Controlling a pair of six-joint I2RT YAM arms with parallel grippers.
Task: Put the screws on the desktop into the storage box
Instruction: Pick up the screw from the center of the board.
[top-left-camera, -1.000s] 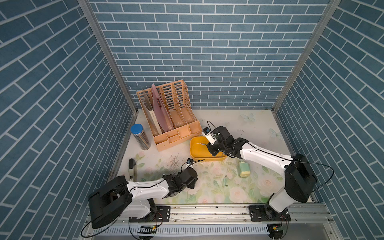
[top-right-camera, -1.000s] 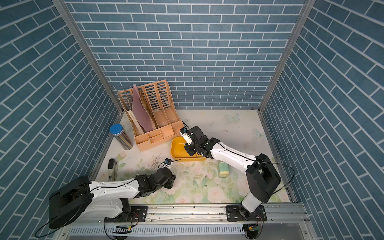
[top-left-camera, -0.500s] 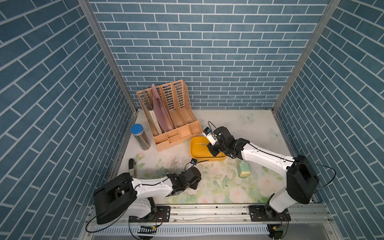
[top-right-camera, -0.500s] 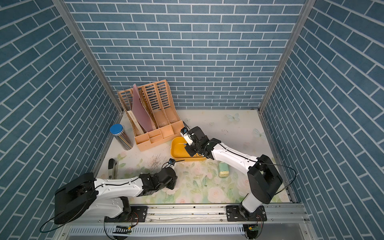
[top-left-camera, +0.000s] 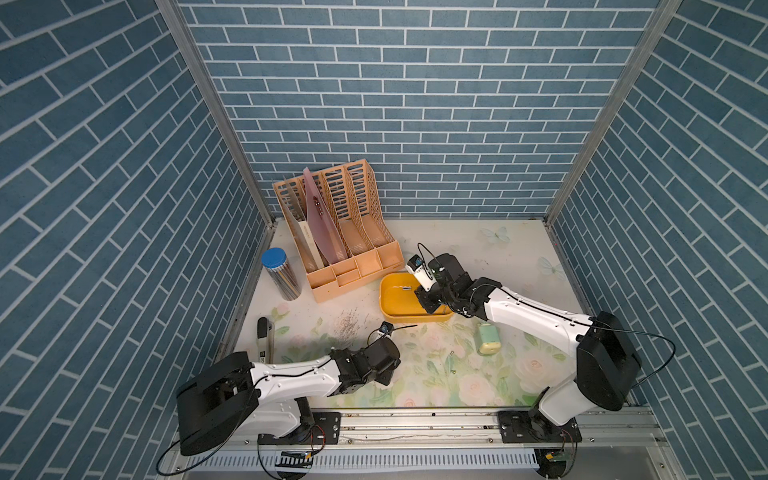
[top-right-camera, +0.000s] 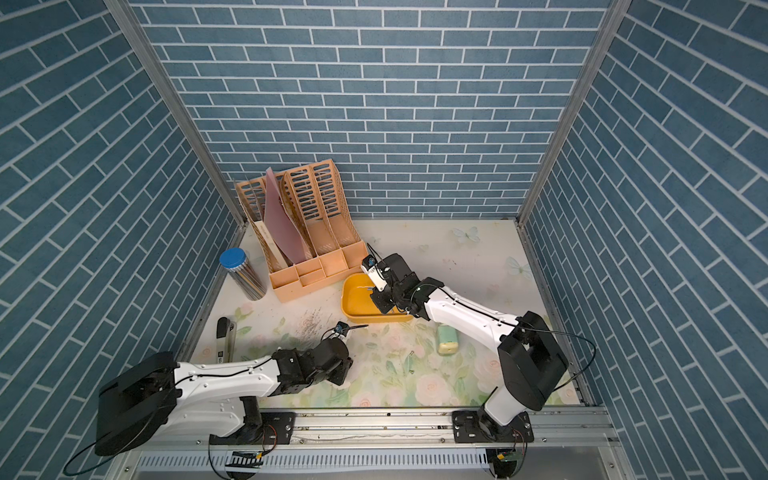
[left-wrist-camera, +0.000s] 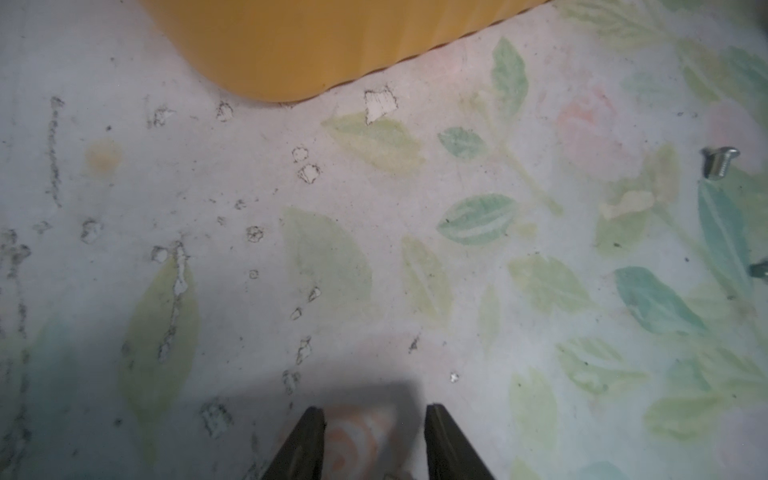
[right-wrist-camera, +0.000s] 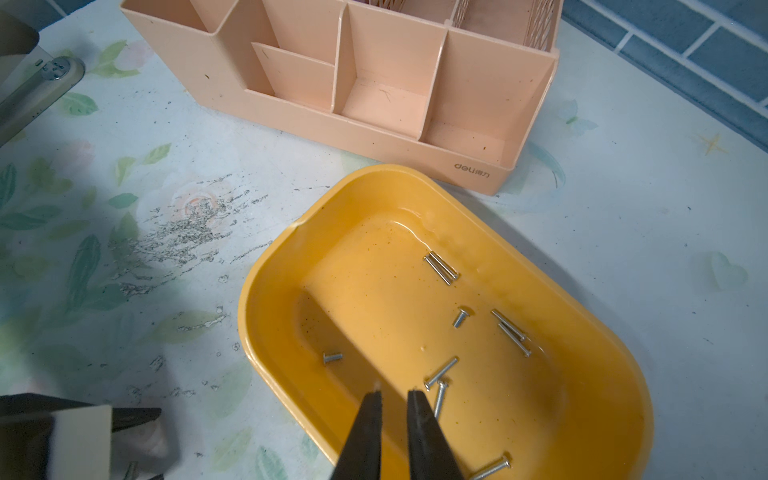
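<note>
Now, right claw (right-wrist-camera: 395, 392) low-centre of frame, nearly pinched, grip unclear, over the shallow yellow-orange plastic storage box (right-wrist-camera: 532, 282); small silvery metal screws (right-wrist-camera: 441, 372) lie just beyond its tips; left claw (left-wrist-camera: 374, 409) gapes, empty.

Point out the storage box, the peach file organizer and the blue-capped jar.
storage box (top-left-camera: 397, 299): in a top view, inner floor.
peach file organizer (top-left-camera: 349, 286): in a top view, low front wall.
blue-capped jar (top-left-camera: 273, 257): in a top view, blue cap.
</note>
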